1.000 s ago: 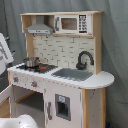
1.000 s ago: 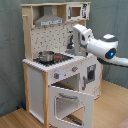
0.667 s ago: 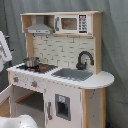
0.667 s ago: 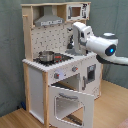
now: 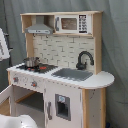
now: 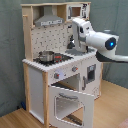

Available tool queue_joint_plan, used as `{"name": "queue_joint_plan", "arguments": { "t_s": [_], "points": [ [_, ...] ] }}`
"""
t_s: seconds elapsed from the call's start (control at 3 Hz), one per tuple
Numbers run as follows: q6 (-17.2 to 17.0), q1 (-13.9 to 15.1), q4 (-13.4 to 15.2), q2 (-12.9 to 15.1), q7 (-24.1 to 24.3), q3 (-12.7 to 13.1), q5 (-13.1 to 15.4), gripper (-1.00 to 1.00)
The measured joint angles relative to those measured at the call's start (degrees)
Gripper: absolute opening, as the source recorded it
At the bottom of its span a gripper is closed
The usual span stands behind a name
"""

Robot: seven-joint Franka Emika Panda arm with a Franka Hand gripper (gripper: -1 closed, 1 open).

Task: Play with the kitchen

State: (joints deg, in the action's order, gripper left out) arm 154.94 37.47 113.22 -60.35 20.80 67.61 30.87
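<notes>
Gripper: can't tell whether it's open or holding anything; it isn't visible, since the arm (image 6: 95,40) in the second exterior view reaches in over the kitchen (image 6: 60,65) counter and its white body hides the tip near the faucet area. The kitchen stands upright on the floor, long axis vertical. Its oven door (image 6: 72,102) hangs open below the stovetop (image 6: 52,58). Only the first exterior view shows the black faucet (image 5: 84,59), sink (image 5: 74,74) and microwave (image 5: 70,23). A metal pot (image 5: 31,62) sits on the stovetop.

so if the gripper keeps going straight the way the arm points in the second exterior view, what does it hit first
Probably the kitchen's tiled backsplash above the sink area; the gripper itself is hidden behind the arm, so depth is uncertain.
</notes>
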Motion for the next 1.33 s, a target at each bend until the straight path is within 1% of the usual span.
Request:
{"name": "queue_joint_plan", "arguments": {
  "t_s": [0.67, 1.33],
  "points": [
    [-8.2, -1.2, -4.0, 4.0, -4.5, 1.5, -4.5, 1.00],
    [-19.8, -1.9, -9.3, 9.3, -9.1, 3.6, -9.5, 1.00]
  ]
}}
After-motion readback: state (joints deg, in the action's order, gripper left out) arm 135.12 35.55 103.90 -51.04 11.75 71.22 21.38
